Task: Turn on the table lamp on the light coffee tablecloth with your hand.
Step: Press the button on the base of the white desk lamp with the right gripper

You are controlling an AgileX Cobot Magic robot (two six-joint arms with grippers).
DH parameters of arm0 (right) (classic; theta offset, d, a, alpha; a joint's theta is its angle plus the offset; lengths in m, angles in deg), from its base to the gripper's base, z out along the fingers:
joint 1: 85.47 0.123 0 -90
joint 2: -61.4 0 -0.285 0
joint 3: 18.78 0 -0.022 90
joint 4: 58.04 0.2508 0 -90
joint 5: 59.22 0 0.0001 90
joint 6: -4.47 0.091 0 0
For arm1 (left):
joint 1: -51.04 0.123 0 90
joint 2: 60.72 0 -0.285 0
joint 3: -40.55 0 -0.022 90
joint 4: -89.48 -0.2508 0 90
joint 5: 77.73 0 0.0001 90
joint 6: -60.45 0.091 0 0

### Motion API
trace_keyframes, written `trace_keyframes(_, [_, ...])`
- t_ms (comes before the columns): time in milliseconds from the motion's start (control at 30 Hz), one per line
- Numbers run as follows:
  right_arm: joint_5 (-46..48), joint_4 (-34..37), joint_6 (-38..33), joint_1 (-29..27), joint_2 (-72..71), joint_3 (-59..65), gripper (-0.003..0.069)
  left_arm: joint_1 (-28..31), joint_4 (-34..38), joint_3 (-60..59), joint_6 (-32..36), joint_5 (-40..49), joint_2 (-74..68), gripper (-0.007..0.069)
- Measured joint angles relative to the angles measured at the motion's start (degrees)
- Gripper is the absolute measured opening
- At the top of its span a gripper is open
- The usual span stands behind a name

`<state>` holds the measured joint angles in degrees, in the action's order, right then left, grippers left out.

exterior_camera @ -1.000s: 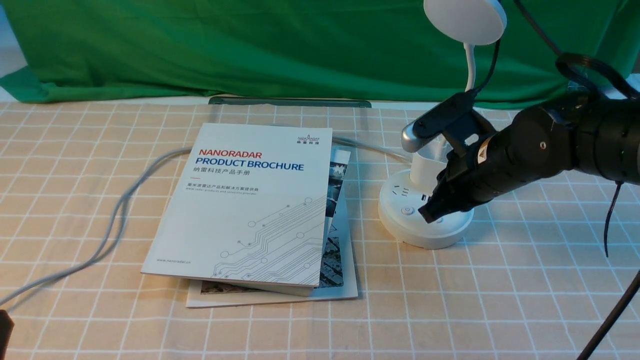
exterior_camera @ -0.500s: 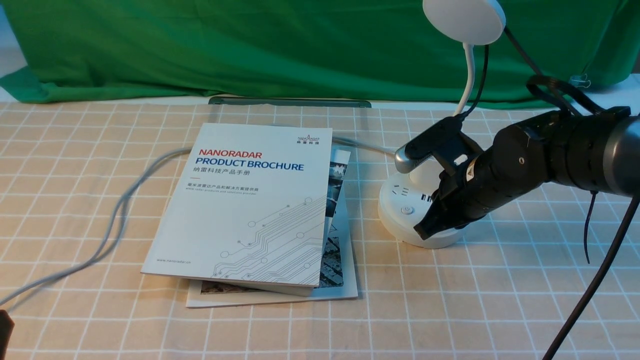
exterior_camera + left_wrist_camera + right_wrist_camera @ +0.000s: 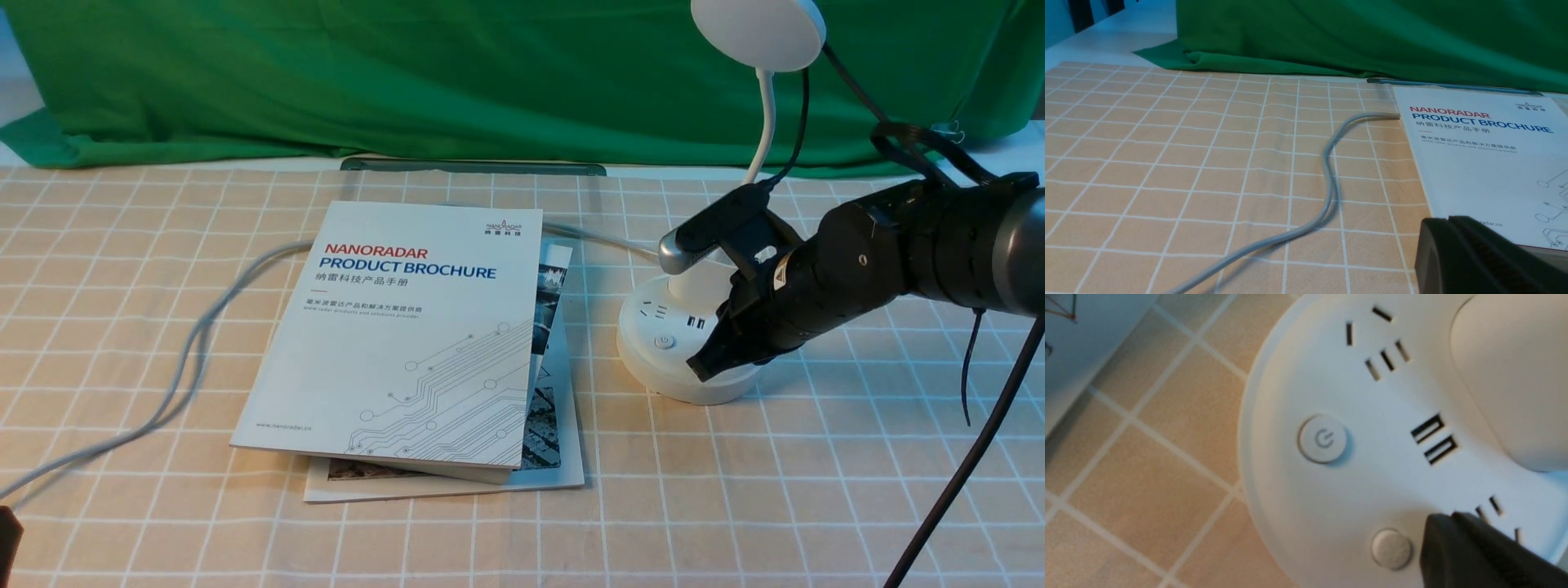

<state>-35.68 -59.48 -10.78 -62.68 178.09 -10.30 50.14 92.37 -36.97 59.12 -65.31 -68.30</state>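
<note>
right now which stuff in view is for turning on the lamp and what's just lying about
For the job:
- table lamp, with its two buttons
- light coffee tablecloth under it
- right arm, its closed fingers by the lamp base

Just lying about:
- Nanoradar brochure
- printed papers beneath it

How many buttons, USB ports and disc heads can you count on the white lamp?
Buttons on the base: 2, one with a power mark, one plain
USB ports: 2
Disc head: 1
Total: 5
</note>
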Motion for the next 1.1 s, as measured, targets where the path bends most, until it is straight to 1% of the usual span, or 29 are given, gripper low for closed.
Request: trace_keyframes(1100, [0.13, 0.12, 0.52, 0.81, -1.52, 0.00, 0.0030, 0.00, 0.00, 0.00, 0.00, 0.00, 0.00, 0.0021])
